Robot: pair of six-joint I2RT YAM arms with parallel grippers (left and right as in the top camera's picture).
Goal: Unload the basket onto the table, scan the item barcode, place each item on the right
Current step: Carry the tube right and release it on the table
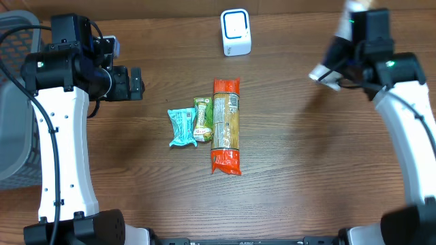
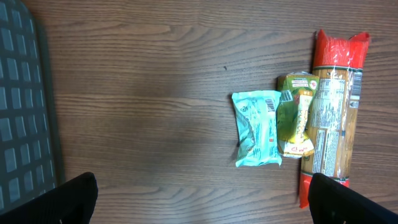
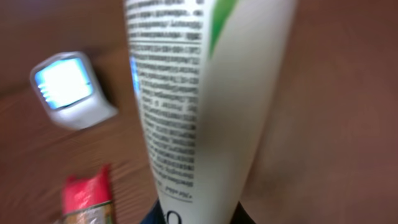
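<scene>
The right gripper (image 1: 338, 62) had its jaws clamped on a white tube (image 3: 199, 112), held above the tabletop right of the scanner (image 1: 236, 32) — barcode apparently not yet presented; the left gripper (image 1: 133, 83) hung with jaws apart, empty.

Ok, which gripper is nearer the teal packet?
Left. The left gripper, open, is close on the teal packet's left. The right gripper, shut on a white tube, is far off on its right, past the pasta.

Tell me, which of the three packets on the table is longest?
The red-ended packet: it extends well past both the green packet touching it and the teal packet beyond.
</scene>
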